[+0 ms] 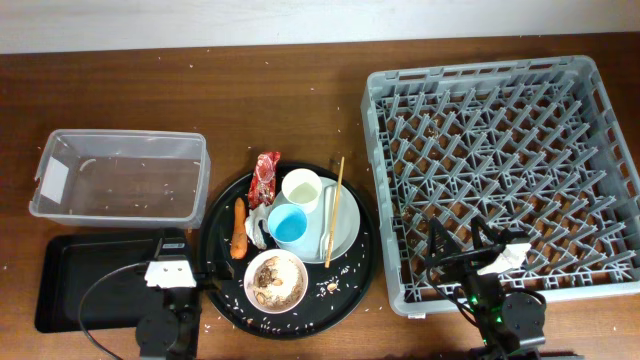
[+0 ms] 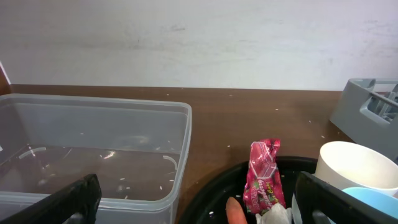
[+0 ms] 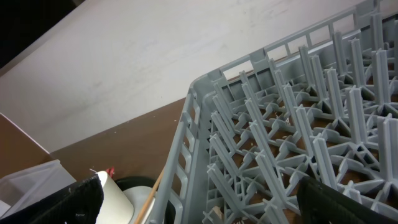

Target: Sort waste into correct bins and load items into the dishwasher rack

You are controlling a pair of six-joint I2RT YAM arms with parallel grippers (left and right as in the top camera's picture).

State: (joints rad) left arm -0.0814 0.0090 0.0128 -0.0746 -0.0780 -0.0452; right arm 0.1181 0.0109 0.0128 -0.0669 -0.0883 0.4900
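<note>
Two grippers hang at the table's near edge, both spread wide and holding nothing: the left gripper (image 2: 196, 186) between the flat tray (image 1: 80, 290) and the round tray (image 1: 216, 215), the right gripper (image 1: 461, 245) over the near left corner of the rack (image 1: 480, 68). The tub (image 1: 125, 135) sits beyond the flat tray, its long side running left to right. Everything else lies on the round tray. The chopstick (image 1: 334, 210) lies across the plate (image 1: 348, 238), its long axis running far to near and leaning slightly, the far tip a little further right. The fork (image 1: 325, 215) lies just beside it and almost parallel. I cannot tell which way its tines point. The wrapper (image 1: 264, 178) and the carrot (image 1: 239, 228) also lie lengthwise far to near, the wrapper by the far rim. The white cup (image 1: 301, 188) and blue cup (image 1: 290, 228) stand upright, mouths up. The tissue (image 1: 257, 230) is between the carrot and the blue cup. The bowl (image 1: 275, 280), holding brown scraps, is nearest, with rice (image 1: 325, 288) scattered around.
</note>
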